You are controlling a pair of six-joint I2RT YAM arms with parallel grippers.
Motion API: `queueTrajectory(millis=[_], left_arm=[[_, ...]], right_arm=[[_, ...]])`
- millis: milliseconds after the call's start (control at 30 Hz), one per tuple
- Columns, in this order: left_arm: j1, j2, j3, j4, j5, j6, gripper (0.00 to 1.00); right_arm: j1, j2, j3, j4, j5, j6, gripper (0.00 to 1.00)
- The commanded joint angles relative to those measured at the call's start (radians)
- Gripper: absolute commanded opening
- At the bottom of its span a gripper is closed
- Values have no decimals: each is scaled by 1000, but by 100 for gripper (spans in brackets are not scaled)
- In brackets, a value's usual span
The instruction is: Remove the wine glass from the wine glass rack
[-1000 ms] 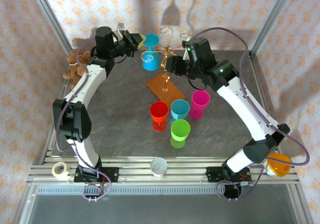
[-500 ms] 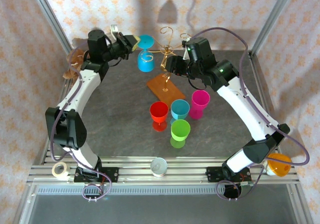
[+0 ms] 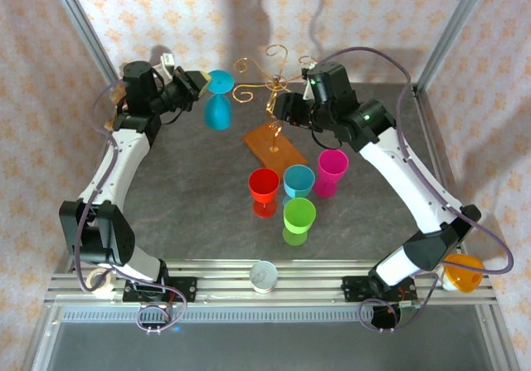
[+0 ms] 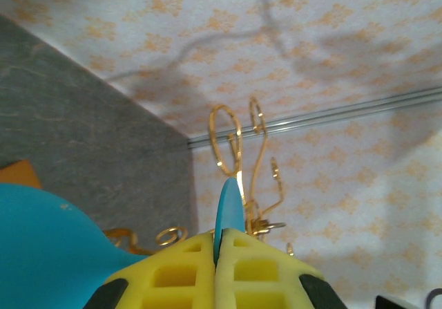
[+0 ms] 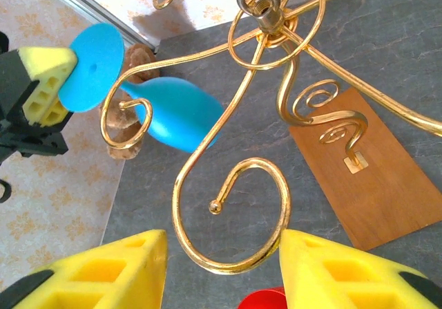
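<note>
The left end effector (image 3: 192, 85), arm stretched toward the back wall, is clamped on the foot of the blue wine glass (image 3: 217, 110), whose bowl hangs just right of it, cut off in the left wrist view. Farther right, the right end effector (image 3: 282, 108) stands half open around a gold curl of the wine glass rack (image 3: 271, 105), gripping nothing.

white arm links (image 3: 124, 159), black joints, purple cables, seemingly foam yellow jaws
</note>
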Motion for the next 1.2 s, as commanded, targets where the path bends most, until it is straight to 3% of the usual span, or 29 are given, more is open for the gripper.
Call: queueTrajectory(millis=[0,567,767,1167], left_arm=[[1,-56,-1,-172,-19,188,0],[0,-130,44,-640,-226,685,0],[-14,-189,3,-714,-344,880,0],[-193,-291,-83,-739,-576,1068,0]], right_arm=[[-6,-28,-36,13,-7,24,47],[-6,-113,-192,87,-39,11,47],[-6,-114,-212,91,-61,5,47],[-6,-174,-301,142,-95,25,47]])
